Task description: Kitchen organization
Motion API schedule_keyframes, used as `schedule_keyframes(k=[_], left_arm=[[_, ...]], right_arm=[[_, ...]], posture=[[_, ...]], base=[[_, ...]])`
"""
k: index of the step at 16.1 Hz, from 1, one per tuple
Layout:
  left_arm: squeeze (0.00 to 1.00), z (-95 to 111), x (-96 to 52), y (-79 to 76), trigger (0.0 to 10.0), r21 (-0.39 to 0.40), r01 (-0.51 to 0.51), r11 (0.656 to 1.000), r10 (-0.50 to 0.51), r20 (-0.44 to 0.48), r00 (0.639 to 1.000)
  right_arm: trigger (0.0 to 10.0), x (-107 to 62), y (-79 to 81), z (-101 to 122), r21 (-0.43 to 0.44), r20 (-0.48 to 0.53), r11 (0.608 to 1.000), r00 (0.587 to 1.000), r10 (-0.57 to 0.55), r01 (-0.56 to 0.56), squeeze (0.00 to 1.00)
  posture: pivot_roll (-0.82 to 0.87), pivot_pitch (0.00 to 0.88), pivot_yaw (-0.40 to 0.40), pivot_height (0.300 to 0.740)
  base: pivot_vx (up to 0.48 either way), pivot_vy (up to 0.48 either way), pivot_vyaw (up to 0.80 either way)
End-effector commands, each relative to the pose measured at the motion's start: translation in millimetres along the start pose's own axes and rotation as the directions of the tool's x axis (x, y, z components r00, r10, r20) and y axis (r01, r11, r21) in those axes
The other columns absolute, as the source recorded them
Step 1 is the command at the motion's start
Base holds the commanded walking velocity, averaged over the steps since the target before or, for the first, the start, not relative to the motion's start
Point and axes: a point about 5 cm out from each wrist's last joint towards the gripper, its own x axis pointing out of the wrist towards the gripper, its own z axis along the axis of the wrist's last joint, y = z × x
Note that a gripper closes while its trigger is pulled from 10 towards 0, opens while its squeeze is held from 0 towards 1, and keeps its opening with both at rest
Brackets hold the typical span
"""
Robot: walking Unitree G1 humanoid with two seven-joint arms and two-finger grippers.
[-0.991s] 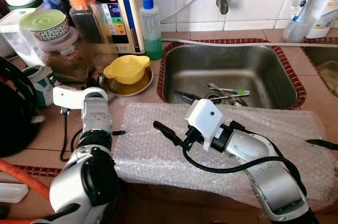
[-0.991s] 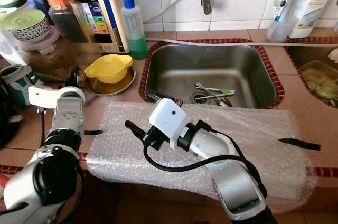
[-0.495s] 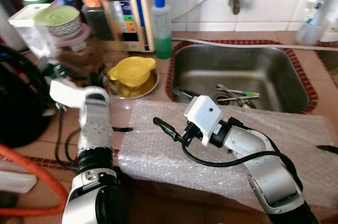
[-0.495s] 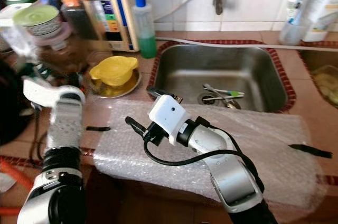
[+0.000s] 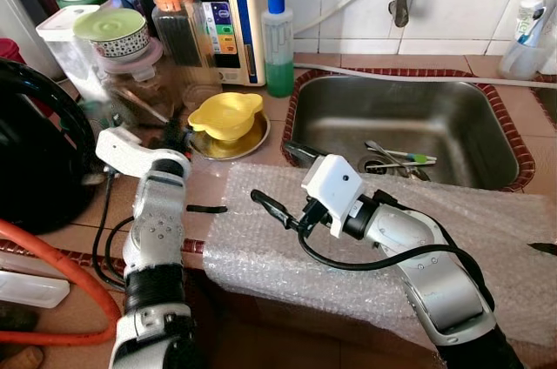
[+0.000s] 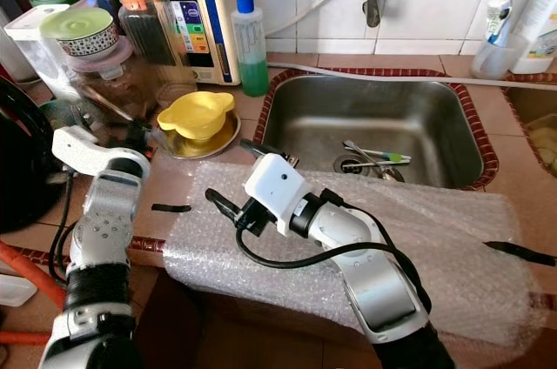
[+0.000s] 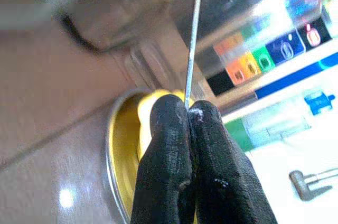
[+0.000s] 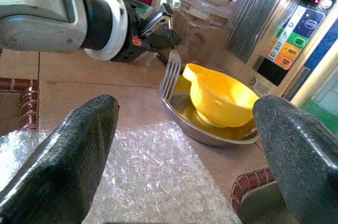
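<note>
Left tool (image 8: 158, 26) pinches a fork (image 8: 170, 74) by its thin handle beside the yellow bowl (image 5: 226, 114)—light, stiff, slippery steel; right tool (image 5: 278, 205) hovers wide.

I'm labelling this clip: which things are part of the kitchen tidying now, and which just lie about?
In play: left gripper shut on the silver metal fork; yellow plastic bowl in the round metal dish; open right gripper.

Lying about: bubble wrap sheet; green soap bottle; utensils in the steel sink.
</note>
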Motion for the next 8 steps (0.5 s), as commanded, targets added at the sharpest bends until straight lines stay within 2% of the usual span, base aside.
schedule_keyframes(k=[1,3,5,7,8], left_arm=[[0.00,1.5,-1.8,0.8,0.0,0.017,-0.004,1.000,0.004,-0.005,1.000],[0.00,4.9,-3.0,3.4,0.0,0.023,-0.012,1.000,0.012,-0.009,1.000],[0.00,8.7,-4.8,-2.8,0.0,0.085,0.047,0.995,-0.046,-0.003,0.999],[0.00,9.2,-6.1,-6.7,0.0,0.112,0.074,0.991,-0.075,-0.002,0.997],[0.00,10.7,-8.2,-12.5,0.0,0.174,0.122,0.977,-0.125,0.006,0.992]], right_arm=[[10.0,0.7,-4.1,3.3,-0.017,0.014,1.000,1.000,-0.011,0.011,0.02],[10.0,0.3,-7.6,3.2,-0.024,0.013,1.000,1.000,-0.019,0.020,0.02],[10.0,-0.6,-10.0,2.6,-0.029,0.012,0.999,1.000,-0.027,0.027,0.02],[10.0,-0.6,-10.9,2.8,-0.031,0.014,0.999,0.999,-0.032,0.032,0.02],[10.0,-0.3,-14.1,4.0,-0.039,0.021,0.998,0.998,-0.055,0.056,0.02]], posture=[[-0.29,0.052,0.145,0.740],[-0.29,0.048,0.145,0.740],[-0.29,0.046,0.145,0.740],[-0.29,0.046,0.147,0.740],[-0.29,0.046,0.148,0.740]], base=[[0.000,0.000,0.00],[0.000,0.000,0.00],[0.000,0.000,0.00],[0.000,0.000,0.00],[0.000,0.000,0.00]])
